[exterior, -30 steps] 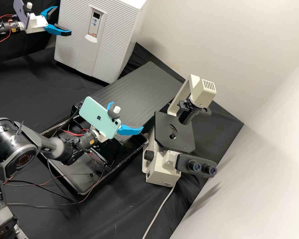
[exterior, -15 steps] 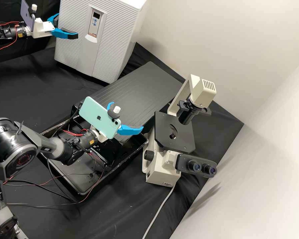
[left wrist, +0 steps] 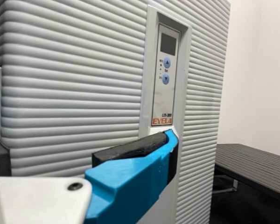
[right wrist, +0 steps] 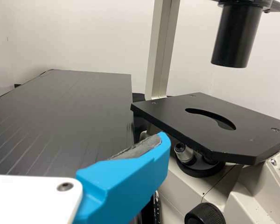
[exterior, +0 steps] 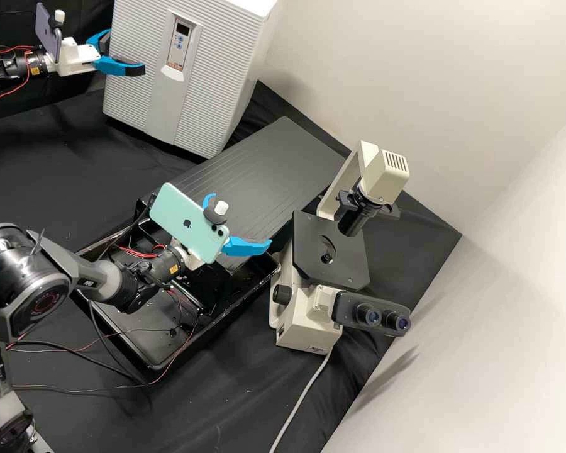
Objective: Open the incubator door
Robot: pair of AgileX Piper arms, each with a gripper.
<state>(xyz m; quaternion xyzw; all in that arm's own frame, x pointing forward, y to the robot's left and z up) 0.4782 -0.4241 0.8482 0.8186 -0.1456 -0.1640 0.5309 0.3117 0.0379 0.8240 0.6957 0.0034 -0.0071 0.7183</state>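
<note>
trouble could start at the side edge of the incubator [exterior: 195,82], where the left gripper [exterior: 126,53] is, with its two blue fingers [exterior: 118,66] spread wide apart and nothing pinched in them. the door [exterior: 135,94] looks shut, and one finger is in front of it while the far one goes out of sight by the side. i can't tell if they touch it. i think the job now is to get hold of the edge. if the tips go in crooked or not deep enough, they could slip off when the arm pulls. if the front finger pushes too hard, it could scrape the door or bump the little panel [left wrist: 165,74] and press a button. a strong tug could drag the whole box. the right gripper [exterior: 242,220] has its fingers apart too, near the microscope [exterior: 308,321], so a swing that way could knock it.
</note>
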